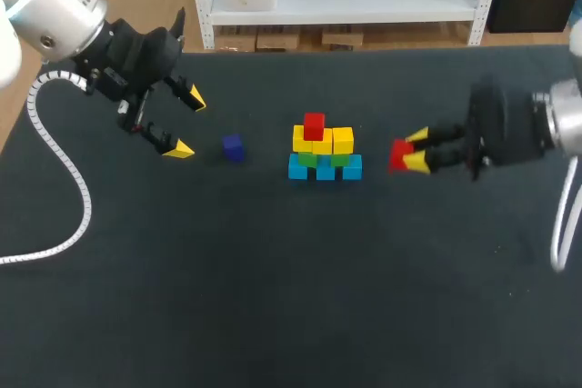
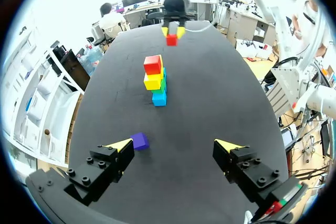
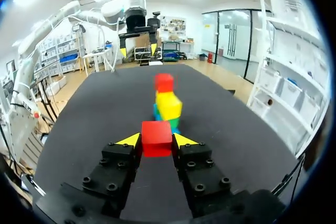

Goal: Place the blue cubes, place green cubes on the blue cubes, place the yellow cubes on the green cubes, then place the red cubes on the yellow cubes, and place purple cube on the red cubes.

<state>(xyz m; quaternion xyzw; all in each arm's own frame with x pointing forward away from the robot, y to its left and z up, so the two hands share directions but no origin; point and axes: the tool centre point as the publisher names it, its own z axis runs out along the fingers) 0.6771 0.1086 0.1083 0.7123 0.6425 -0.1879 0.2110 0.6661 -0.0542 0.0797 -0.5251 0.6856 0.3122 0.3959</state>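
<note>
Your right hand is clenched on a red cube and holds it near the stack, on that arm's side. The stack stands mid-tabletop: blue cubes at the base, green cubes on them, yellow cubes above, and one placed red cube on top. That cube sits toward the left of the yellow row, so the free spot looks to be on the side nearest your right hand. The main risk is a sideways approach. If the held cube or a fingertip clips the yellow row or the placed red cube, the loose layers could slide or tumble. Let go too near the row's outer edge and the cube may tip off. Leave a gap between the two reds and the purple cube may not have a steady seat. That cube lies on the tabletop just beside your left hand, which is released with its fingers spread wide, well apart from the stack.
</note>
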